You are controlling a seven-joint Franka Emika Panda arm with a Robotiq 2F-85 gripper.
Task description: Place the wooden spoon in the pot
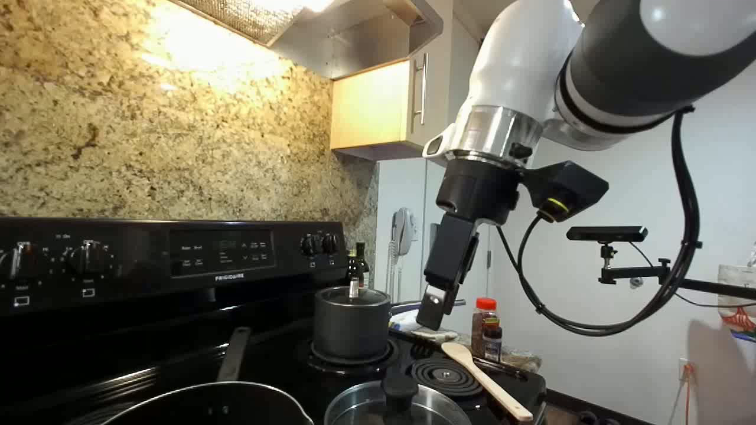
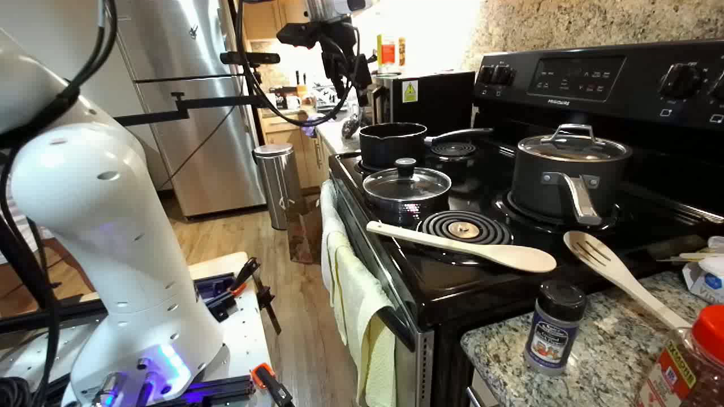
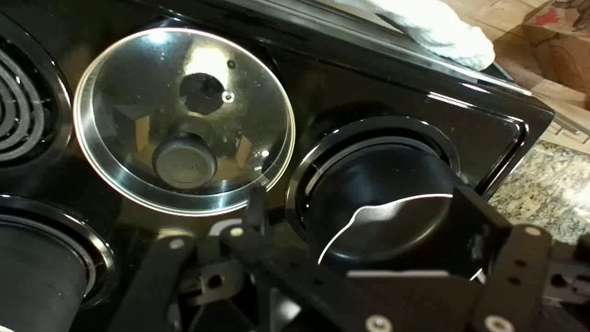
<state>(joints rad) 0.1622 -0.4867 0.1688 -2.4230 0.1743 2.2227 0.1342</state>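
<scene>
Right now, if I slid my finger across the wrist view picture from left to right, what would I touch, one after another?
Coil burner, glass lid with a black knob, open black pot, speckled counter.

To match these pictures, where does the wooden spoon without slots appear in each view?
In an exterior view: the wooden spoon lies at the lower right.
In an exterior view: the wooden spoon lies right of centre, below the middle.
In the wrist view: not visible.
Landmark in all three: the glass lid with the black knob.
</scene>
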